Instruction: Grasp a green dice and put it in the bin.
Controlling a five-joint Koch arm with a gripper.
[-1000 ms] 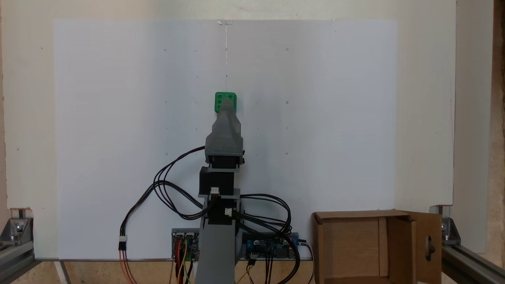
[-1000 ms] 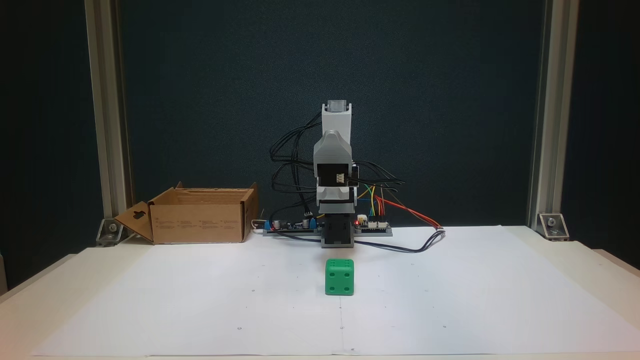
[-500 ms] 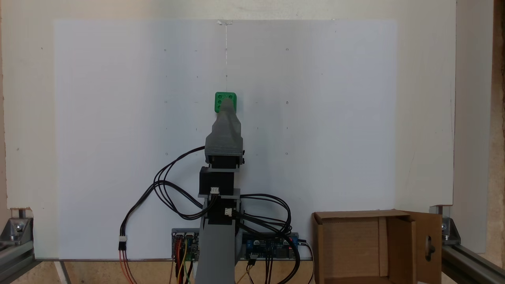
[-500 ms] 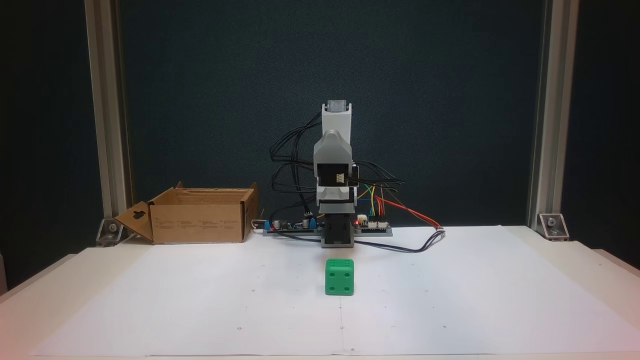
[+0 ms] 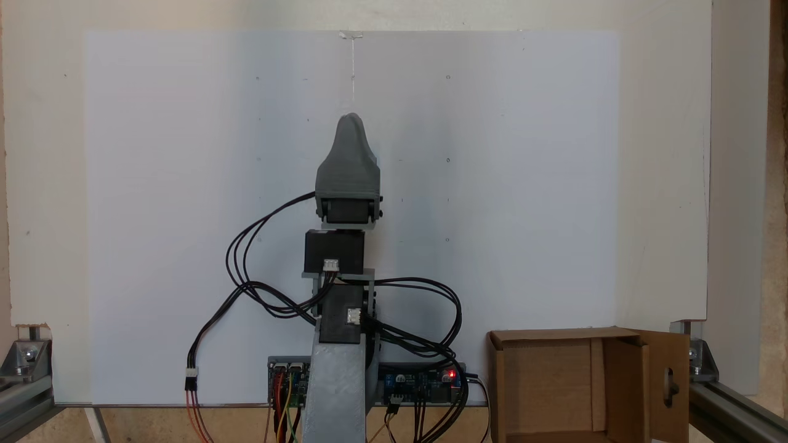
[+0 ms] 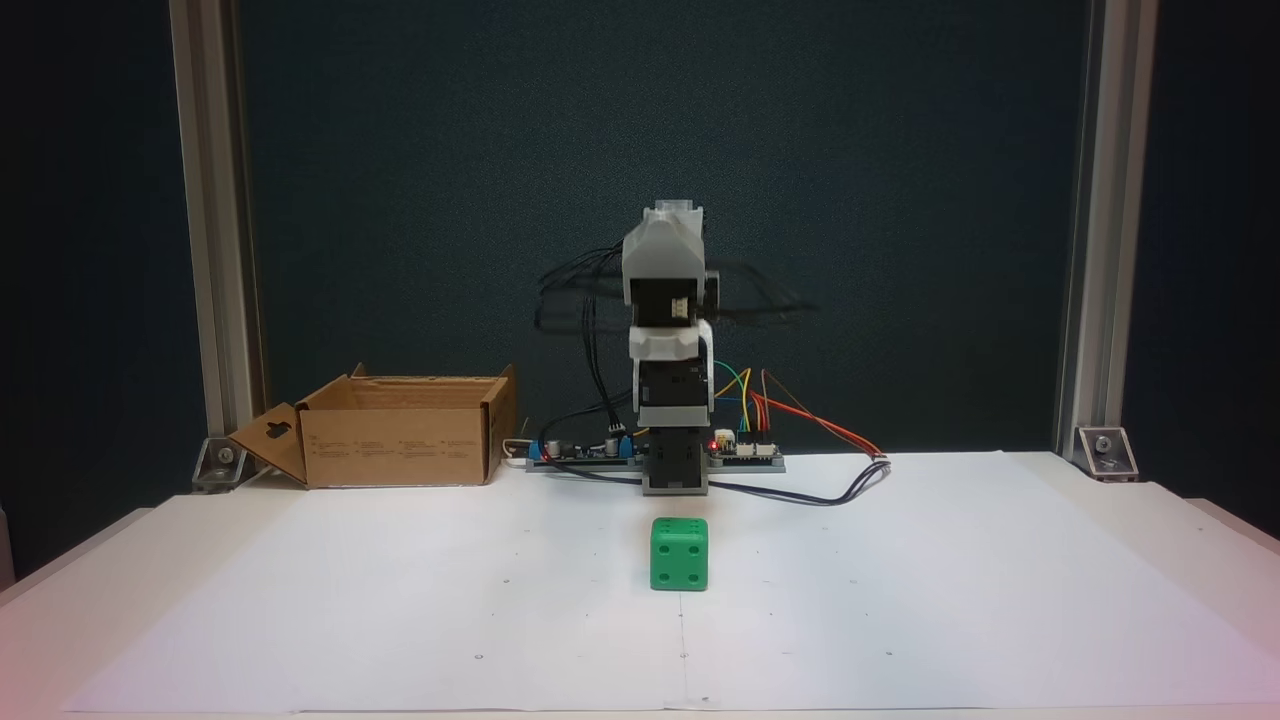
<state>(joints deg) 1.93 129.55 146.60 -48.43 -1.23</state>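
1. Green plastic identifies the target: the green dice (image 6: 679,553) sits on the white paper sheet (image 6: 400,620) in a fixed view, just in front of the arm's base, square to that camera with a four-pip face toward it. Nothing touches it.

2. In a fixed view looking down, the gripper (image 5: 349,118) covers the spot where the dice would lie, so the dice cannot be located there.

3. Gripper condition: the grey housing presents a single tapered tip, the jaws lying one behind the other. How far apart they stand cannot be told. No object is seen held.

4. Arm posture: raised above the table, well clear of the dice in height. Its cables (image 6: 590,300) are blurred, which suggests motion.

5. The bin (image 6: 400,430) stands at the far left of the table in a fixed view, top flaps up and one flap with a handle cut-out folded outward. It lies well apart from the dice. It sits at lower right in a fixed view (image 5: 554,381).

6. Handling judgement: the dice looks rigid, light and hard-surfaced; smooth plastic and rounded corners make slipping likely. Not fragile.

7. Recommended hold: two opposite flat faces, jaws centred on the cube and low enough to clear the rounded upper edges. A hold across corners would probably twist it out.

8. Task status: grasp not yet made; bin holds no visible dice.
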